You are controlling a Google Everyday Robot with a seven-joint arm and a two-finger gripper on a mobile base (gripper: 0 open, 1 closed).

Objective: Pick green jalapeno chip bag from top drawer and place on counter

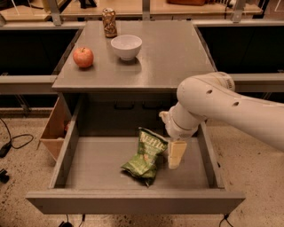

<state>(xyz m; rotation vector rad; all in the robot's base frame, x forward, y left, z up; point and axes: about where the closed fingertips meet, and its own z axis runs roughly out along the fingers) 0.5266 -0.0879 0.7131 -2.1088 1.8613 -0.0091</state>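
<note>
The green jalapeno chip bag (pixel 146 157) lies crumpled on the flat bottom of the open top drawer (pixel 133 206), a little right of the middle. My gripper (pixel 176 153) hangs from the big white arm and reaches down into the drawer. It is right beside the bag's right edge, very close to it or just touching. Nothing is held in it. The grey counter (pixel 168 53) lies above and behind the drawer.
On the counter stand a red apple (pixel 83 57), a white bowl (pixel 126 46) and a patterned can (pixel 109 22), all on its left half. A tan cardboard box (pixel 52 131) sits left of the drawer. A light wooden tabletop (pixel 133 6) is behind. Cables lie on the floor at left.
</note>
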